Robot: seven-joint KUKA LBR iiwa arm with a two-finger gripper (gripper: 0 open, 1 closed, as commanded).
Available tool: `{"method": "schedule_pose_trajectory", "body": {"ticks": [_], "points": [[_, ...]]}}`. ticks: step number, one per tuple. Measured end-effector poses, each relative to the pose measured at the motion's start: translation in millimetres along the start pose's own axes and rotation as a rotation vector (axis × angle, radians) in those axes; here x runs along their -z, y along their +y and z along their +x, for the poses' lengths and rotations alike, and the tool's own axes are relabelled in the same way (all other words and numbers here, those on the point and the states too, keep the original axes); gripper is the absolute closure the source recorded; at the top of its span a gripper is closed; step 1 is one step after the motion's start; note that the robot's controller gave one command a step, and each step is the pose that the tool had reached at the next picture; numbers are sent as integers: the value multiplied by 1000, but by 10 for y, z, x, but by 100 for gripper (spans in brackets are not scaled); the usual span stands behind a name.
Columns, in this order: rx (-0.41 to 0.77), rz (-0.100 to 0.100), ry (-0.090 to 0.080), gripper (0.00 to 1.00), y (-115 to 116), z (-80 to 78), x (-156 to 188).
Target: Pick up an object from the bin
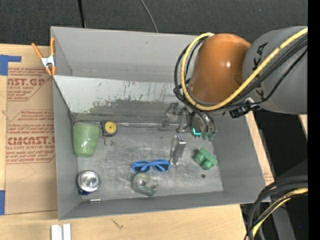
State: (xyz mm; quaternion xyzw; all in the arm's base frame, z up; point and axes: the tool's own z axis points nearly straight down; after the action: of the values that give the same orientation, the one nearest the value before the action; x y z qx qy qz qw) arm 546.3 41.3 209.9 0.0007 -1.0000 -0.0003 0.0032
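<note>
The arm (282, 69) reached in from three o'clock. An orange cover (220, 66) capped its wrist, and yellow and black cables (183, 76) looped round the cover's nine o'clock side. The gripper (176, 154) hung at seven o'clock from the cover, pointing downward.

The tool (177, 153) hangs low over the middle of the grey bin (125, 91), just beside the right end of a pair of blue sunglasses (150, 166). A green block (205, 158) lies near, to its right. A clear round thing (144, 183) touches the sunglasses. At the left are a green cup (85, 139), a small yellow wheel (110, 128) and a silver can (88, 181).
</note>
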Motion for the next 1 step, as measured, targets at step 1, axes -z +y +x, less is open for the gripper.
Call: {"method": "schedule_pose_trajectory", "body": {"ticks": [1], "points": [[181, 0, -20, 0, -232, 149, -1383]]}}
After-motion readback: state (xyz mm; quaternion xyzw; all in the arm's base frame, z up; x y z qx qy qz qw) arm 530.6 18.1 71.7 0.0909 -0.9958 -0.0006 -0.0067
